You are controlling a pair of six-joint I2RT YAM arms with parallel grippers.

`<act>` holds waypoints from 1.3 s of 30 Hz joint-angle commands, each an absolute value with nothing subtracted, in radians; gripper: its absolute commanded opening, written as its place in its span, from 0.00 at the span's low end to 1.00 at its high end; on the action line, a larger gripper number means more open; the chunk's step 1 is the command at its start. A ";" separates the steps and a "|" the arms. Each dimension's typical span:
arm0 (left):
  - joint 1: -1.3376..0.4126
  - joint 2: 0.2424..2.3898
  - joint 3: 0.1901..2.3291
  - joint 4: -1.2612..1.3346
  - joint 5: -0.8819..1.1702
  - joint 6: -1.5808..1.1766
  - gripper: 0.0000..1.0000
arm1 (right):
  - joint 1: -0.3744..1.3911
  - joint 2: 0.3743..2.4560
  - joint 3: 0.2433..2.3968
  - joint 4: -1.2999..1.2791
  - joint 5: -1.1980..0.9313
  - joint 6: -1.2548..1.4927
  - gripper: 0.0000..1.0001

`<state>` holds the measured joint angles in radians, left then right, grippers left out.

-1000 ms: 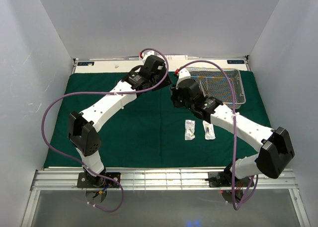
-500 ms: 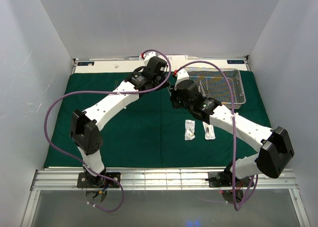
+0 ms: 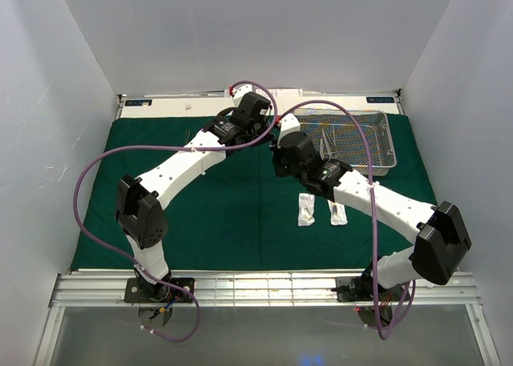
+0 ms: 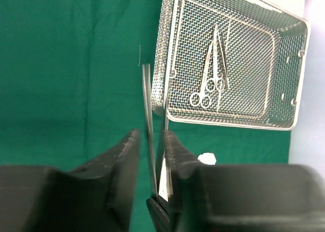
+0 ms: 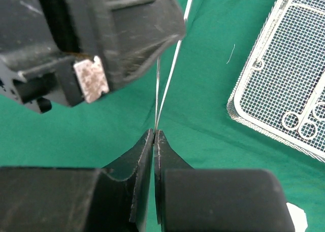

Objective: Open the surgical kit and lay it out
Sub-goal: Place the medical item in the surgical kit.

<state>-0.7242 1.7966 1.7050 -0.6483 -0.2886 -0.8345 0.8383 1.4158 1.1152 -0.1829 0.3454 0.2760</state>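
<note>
The dark green cloth [image 3: 216,214] lies spread flat on the table. The silver wire-mesh tray [image 3: 380,122] stands on its back right part, with scissors [image 4: 208,85] lying in it. My right gripper [image 5: 154,132] is shut on one end of thin metal forceps [image 5: 167,74] and holds them above the cloth, left of the tray [image 5: 244,115]. The forceps [image 4: 148,105] run between the fingers of my left gripper [image 4: 151,135], which stand apart; the left finger [image 4: 127,161] is clear of the metal. Both grippers meet at the back middle [image 3: 274,135]. Two small clear packets [image 3: 305,209] [image 3: 337,212] lie side by side on the cloth.
White walls close in the table on the left, back and right. A pale strip [image 3: 160,103] runs behind the cloth. Purple cables loop over both arms. A small white bit [image 4: 206,158] lies on the cloth below the tray [image 4: 228,123].
My right gripper has barely moved with the forceps. The left arm has shifted slightly.
</note>
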 commanded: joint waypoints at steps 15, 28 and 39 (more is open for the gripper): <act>-0.732 1.782 1.712 -0.669 -0.327 -0.864 0.43 | 0.861 1.428 1.121 -0.124 0.383 0.245 0.08; -0.732 1.821 1.727 -0.710 -0.327 -0.877 0.23 | 0.888 1.419 1.089 -0.083 0.420 0.201 0.08; -0.723 1.809 1.714 -0.706 -0.344 -0.812 0.00 | 0.894 1.428 1.086 -0.087 0.373 0.207 0.18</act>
